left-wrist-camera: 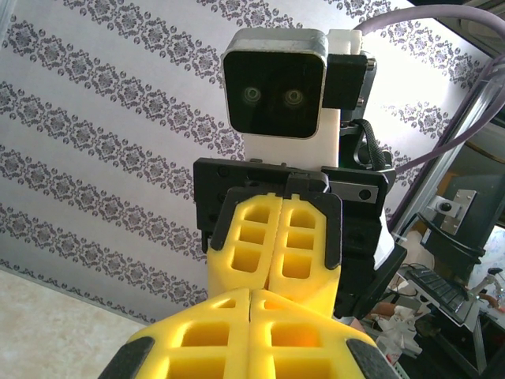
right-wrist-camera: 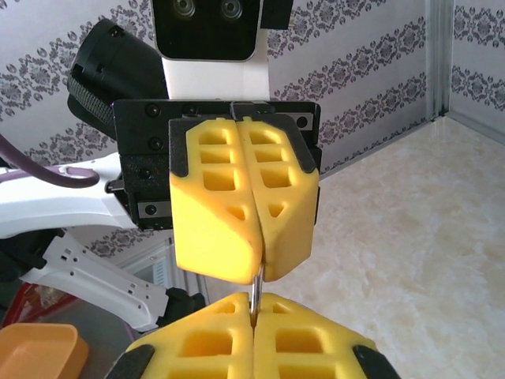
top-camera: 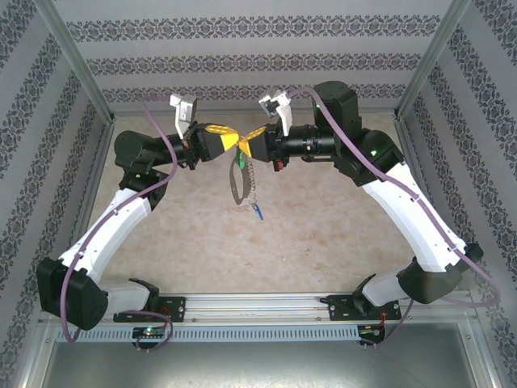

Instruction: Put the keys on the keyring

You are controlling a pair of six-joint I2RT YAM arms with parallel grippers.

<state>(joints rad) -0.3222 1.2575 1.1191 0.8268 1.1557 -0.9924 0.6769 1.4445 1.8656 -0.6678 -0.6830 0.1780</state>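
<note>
both arms are raised above the table (top-camera: 339, 234), claws tip to tip at mid-height near the back wall.

left claw (top-camera: 229, 137): yellow fingers pressed together, no gap seen along the seam in the left wrist view. right claw (top-camera: 247, 145): fingers likewise pressed together, tips touching the left ones.

in the right wrist view a thin metal edge (right-wrist-camera: 256, 288) is seen pinched in the seam of the right fingers and running up into the seam of the left fingers facing them. so both claws are clamped on the same piece.

keyring (top-camera: 235, 182): seen in the top view hanging straight down from that pinch point, clear of the table, long axis roughly vertical. its top end is caught between the fingertips. a coiled, spring-like cord hangs along its right side, and a blue tag (top-camera: 258, 212) dangles at the bottom right.

key: a green tag (top-camera: 241, 165) is seen at the top of the loop, just under the right fingertips. the blade itself is too small to be made out, so whether it is threaded on the loop cannot be told.
</note>
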